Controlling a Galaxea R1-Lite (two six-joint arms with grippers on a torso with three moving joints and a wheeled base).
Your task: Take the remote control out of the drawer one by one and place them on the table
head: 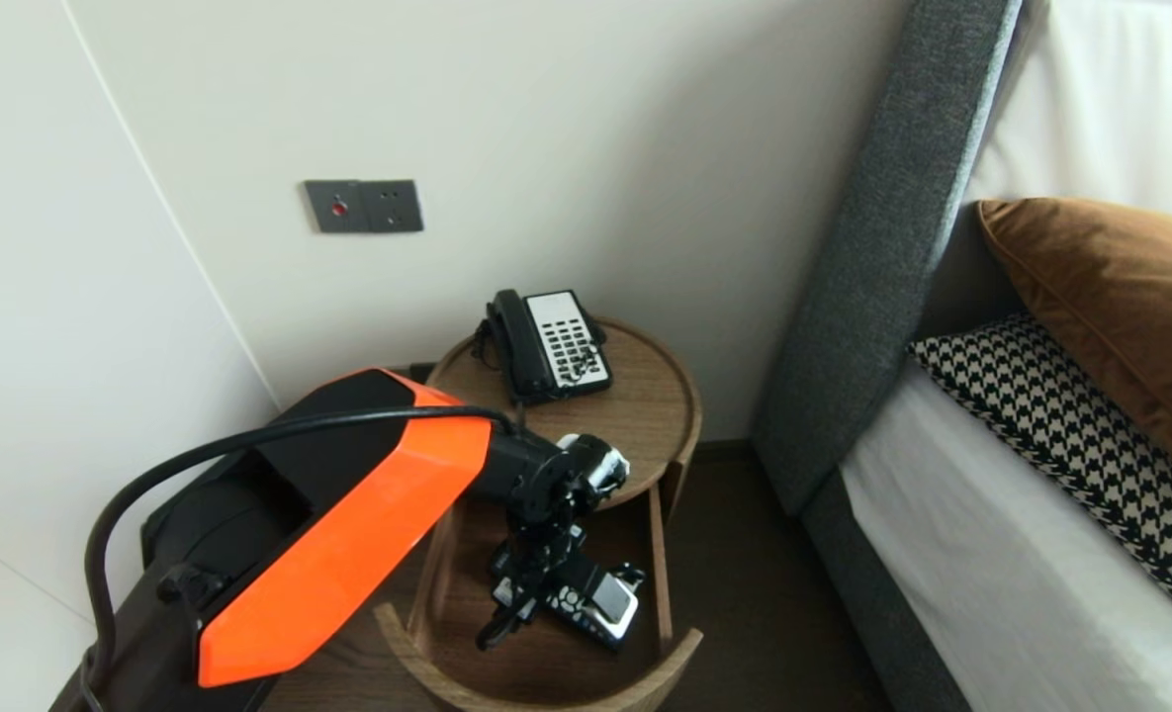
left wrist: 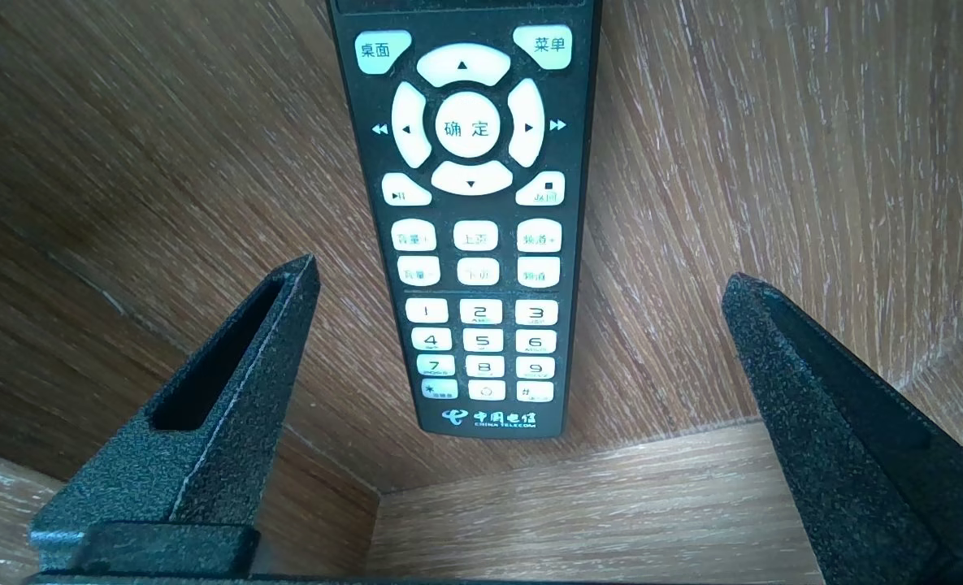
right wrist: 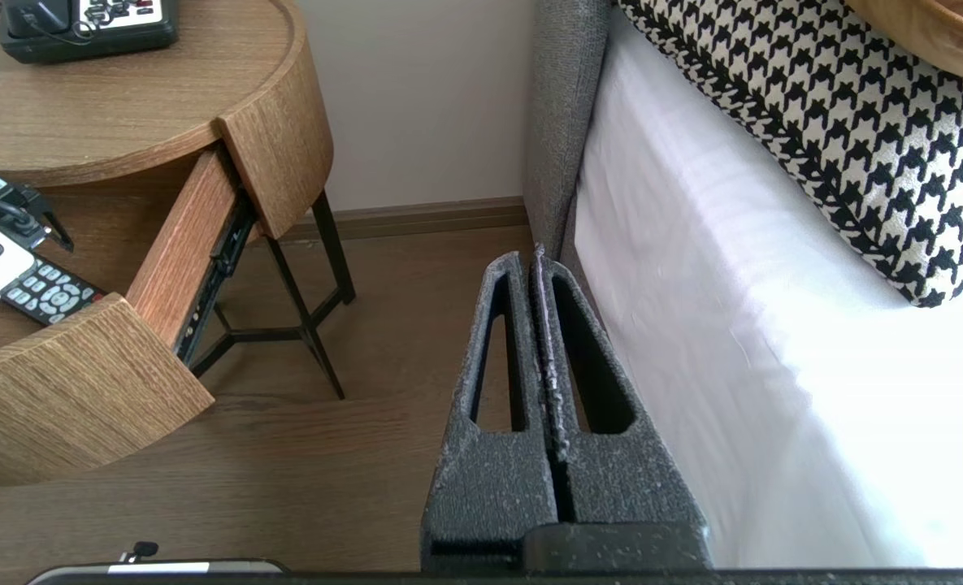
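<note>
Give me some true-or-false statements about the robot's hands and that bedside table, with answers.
1. The left hand hangs wide open over the black remote control with white buttons. True.
2. A black telephone with a white keypad sits on the round wooden tabletop. True.
3. The remote lies on that tabletop. False: it lies in the open wooden drawer.
4. The right hand is open. False: it is shut, near the white bed.

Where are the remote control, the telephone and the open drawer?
remote control [left wrist: 469, 244], left wrist view, on its button face.
telephone [head: 571, 344], head view, on its keypad.
drawer [head: 660, 564], head view, on its right side wall.
</note>
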